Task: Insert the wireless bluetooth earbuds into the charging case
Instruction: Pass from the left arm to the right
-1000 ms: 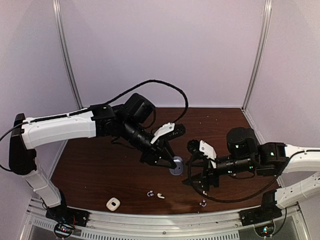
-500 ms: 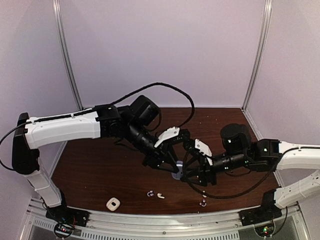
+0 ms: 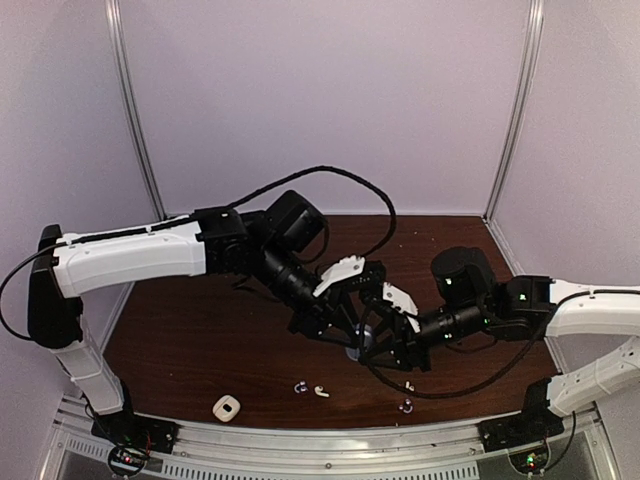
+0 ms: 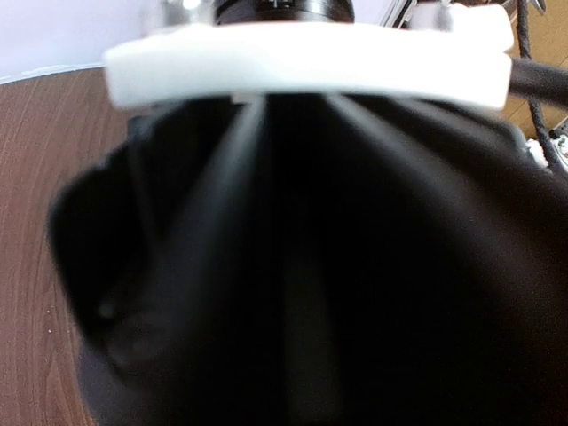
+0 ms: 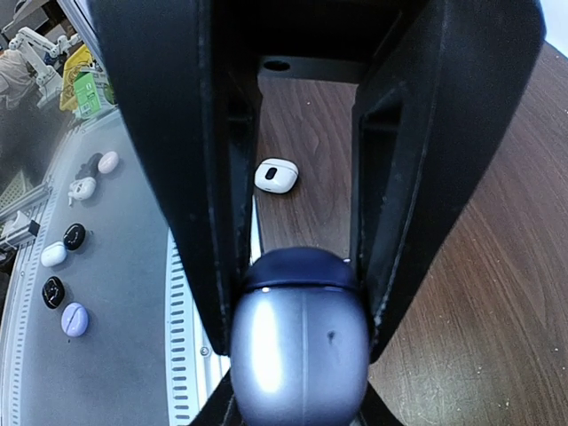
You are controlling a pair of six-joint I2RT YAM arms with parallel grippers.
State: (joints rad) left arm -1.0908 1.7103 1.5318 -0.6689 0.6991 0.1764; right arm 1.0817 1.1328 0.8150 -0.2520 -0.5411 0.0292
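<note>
Grasp of purple charging case mid-table, left gripper clamped on it, right gripper crowded close, part open with the case between its fingertips, earbuds loose on table near front edge; next, probably prising it open, calling for steady counter-hold

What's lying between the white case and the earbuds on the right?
Top view: a purple earbud and a white earbud, side by side, between the white case and the right pair.

A dark wooden table — pale lilac walls behind, a ribbed metal rail along its near edge.
</note>
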